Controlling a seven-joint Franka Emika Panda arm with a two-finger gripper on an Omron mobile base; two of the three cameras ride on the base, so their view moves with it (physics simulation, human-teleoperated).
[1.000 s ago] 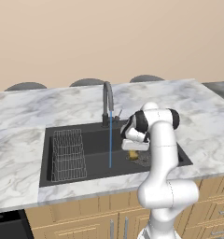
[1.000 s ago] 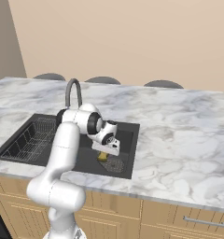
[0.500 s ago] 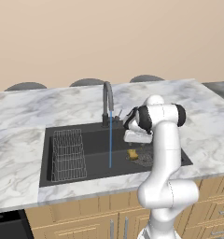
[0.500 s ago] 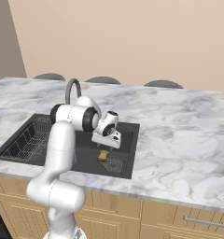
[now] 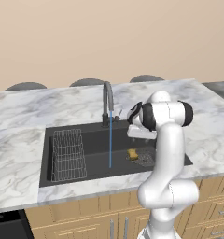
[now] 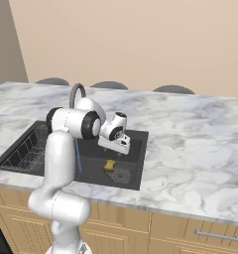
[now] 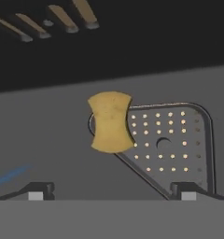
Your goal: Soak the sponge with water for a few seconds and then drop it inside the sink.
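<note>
In the left base view, the small mustard-yellow sponge with wavy sides (image 5: 132, 154) lies on the floor of the large matte black rectangular sink (image 5: 86, 175), touching the grey perforated drain plate (image 5: 144, 160) at its 10 o'clock corner. The two-finger gripper of the white arm (image 5: 141, 135) hangs above the sponge, apart from it. The thin straight stream of bright blue water (image 5: 110, 139) falls from the dark grey curved faucet (image 5: 107, 101) to the sink floor, at 9 o'clock from the sponge and not touching it. The wire rack (image 5: 67, 155) stands in the sink at 9 o'clock from the water. In the right base view, the sponge (image 6: 110, 164) rests at 10 o'clock on the drain plate (image 6: 121, 175), under the gripper (image 6: 117, 147), with free space between them; the marble countertop (image 6: 190, 149) surrounds the sink (image 6: 139, 163). In the hand view, the two dark fingertips (image 7: 185, 192) stand far apart at the bottom corners, so the gripper (image 7: 111, 195) is released and holds nothing. The sponge (image 7: 110, 122) lies flat beyond them, on the sink floor (image 7: 48, 135), overlapping the edge of the drain plate (image 7: 174, 142) from 9 o'clock. A faint blue streak of the water (image 7: 10, 175) shows at 8 o'clock from the sponge.
</note>
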